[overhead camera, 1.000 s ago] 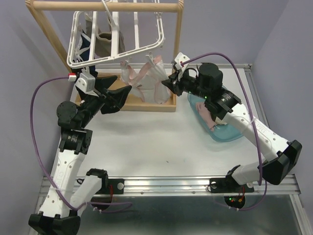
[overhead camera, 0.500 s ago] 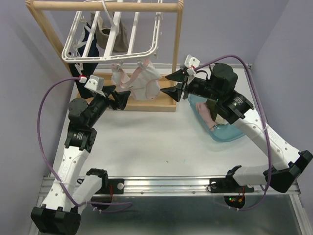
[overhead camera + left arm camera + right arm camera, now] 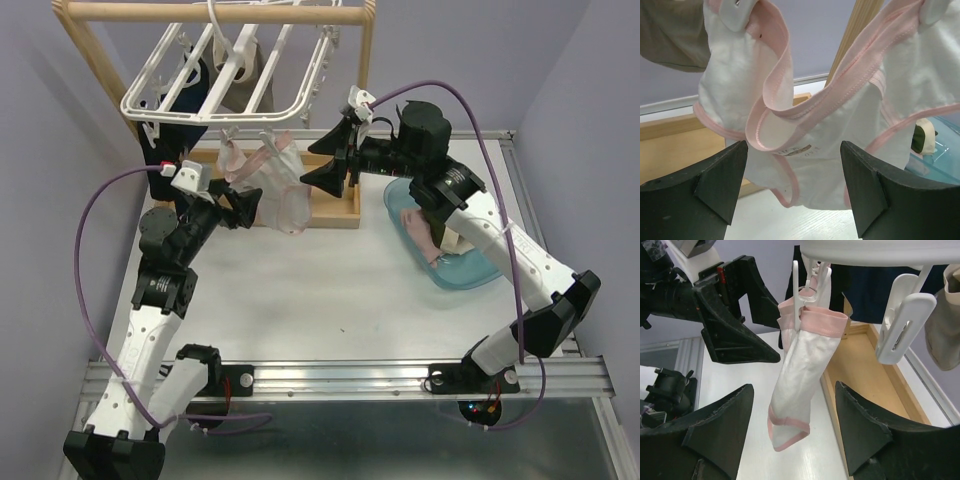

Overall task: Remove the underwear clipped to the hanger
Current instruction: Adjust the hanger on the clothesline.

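The right gripper (image 3: 326, 158) (image 3: 793, 387) stands with its jaws spread and grips nothing. The white, pink-trimmed underwear (image 3: 275, 185) (image 3: 800, 370) hangs just ahead of the gap, pinched by a clip (image 3: 802, 277) under the rim of the hanger (image 3: 200, 112) (image 3: 880, 250). Opposite it, the left gripper (image 3: 247, 203) (image 3: 792, 150) is just as wide and empty, with the same garment hanging before its tips. The hanger hangs tilted from the wooden rail (image 3: 220, 12), with dark pieces (image 3: 190, 88) clipped on its far side.

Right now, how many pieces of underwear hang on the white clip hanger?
3 visible: white pair with pink trim at the front edge, navy pair at the left, taupe pair at the back. Another dark piece may be hidden.
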Controlling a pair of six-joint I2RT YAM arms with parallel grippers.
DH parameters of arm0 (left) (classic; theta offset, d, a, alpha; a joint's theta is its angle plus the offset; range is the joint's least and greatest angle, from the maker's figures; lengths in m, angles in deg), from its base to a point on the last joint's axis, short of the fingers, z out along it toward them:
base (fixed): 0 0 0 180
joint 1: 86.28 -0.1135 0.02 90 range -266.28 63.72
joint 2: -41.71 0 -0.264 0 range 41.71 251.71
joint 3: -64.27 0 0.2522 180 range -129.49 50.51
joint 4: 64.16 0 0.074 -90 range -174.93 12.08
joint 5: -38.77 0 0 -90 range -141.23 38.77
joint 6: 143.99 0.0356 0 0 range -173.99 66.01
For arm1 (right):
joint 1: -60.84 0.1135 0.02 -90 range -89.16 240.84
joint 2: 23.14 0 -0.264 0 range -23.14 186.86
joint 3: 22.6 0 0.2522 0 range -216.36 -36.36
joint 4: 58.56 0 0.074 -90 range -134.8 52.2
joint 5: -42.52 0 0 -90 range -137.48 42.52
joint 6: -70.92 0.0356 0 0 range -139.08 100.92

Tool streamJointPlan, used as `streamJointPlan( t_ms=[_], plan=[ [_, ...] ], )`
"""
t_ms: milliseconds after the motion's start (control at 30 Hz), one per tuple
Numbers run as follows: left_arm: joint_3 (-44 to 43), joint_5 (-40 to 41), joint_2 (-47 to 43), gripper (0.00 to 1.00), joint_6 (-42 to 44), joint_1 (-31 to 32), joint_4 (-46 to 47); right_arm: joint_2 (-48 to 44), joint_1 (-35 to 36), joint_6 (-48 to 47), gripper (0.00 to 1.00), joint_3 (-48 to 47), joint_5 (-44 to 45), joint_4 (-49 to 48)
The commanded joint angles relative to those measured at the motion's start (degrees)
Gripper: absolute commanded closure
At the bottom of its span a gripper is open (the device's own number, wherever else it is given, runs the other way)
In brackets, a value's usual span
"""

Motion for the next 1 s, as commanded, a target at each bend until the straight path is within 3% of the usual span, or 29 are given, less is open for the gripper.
streamJointPlan(
  t_ms=[0, 333, 567, 800, 967],
  plan=[
    [0.08, -1.24, -4.58, 0.14, 1.31, -0.29, 3.23, -1.66, -0.05, 1.26, 0.28, -3.14, -1.62, -0.99],
    [-3.70, -5.81, -11.53, 0.14, 0.70, -0.29, -0.46, -2.10, 0.57, 1.35, 0.28, -2.08, -2.24, -1.00],
    [-3.88, -4.76, -8.82, 0.15, 0.52, -0.29, 1.21, -1.48, 1.09, 0.57, 0.28, -4.37, -3.21, -0.12],
    [2.45, -3.00, -8.81, 0.17, -3.95, -0.29, 11.13, -2.10, 1.88, -3.40, 0.28, -3.41, -1.10, 3.93],
    [0.17, -1.78, -10.65, 0.17, -4.75, -0.38, 10.27, -0.34, 6.62, -4.01, 0.28, 1.24, 1.52, 3.84]
  ],
)
